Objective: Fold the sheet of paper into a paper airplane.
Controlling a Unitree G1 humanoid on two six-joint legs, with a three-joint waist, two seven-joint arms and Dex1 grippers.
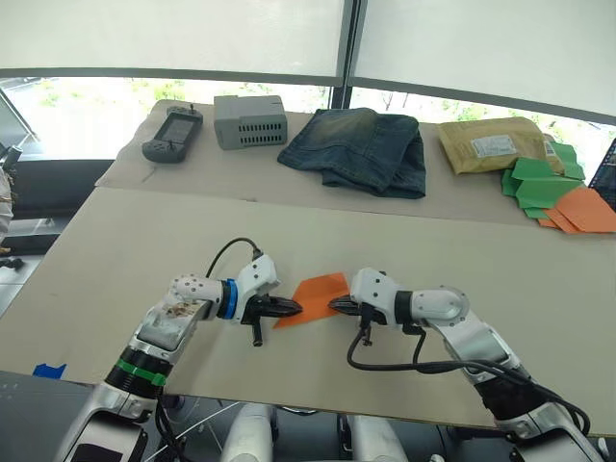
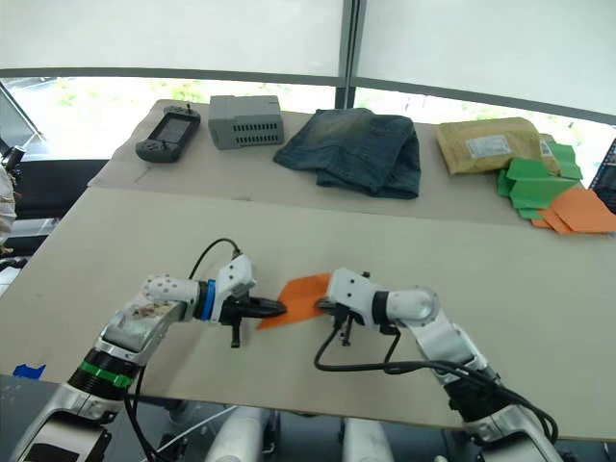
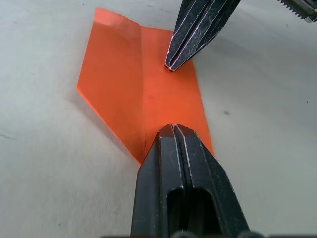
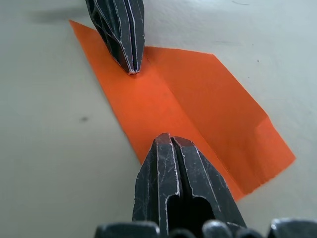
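While both arms reach in over the near edge of the beige table (image 1: 96,250), the two grippers meet nose to nose on the sheet of paper (image 1: 318,294). It's bright orange, lying flat near the front of the table, a pointed wedge shape with one crease running along its length. Left gripper (image 1: 294,307) comes in from the left, fingers pressed tight together with no gap, tip resting down on the narrow end of the sheet. Right gripper (image 1: 335,305) comes in from the right, fingers likewise pinched together, tip planted on the paper's other side. From the wrist views, each closed tip sits on top of the orange surface close to the crease, the two tips facing each other and near but apart; neither has the paper between its fingers.

Moving back across the table, past a seam in the tabletop: a dark handheld controller (image 1: 172,134) at far left, a grey vented box (image 1: 249,120) just beside it, then folded blue jeans (image 1: 361,149) in the middle. Further right, a tan padded envelope (image 1: 491,144) with a white label, and beside it a heap of green paper pieces (image 1: 539,183) with flat orange folded pieces (image 1: 582,210) touching them at the far right edge.
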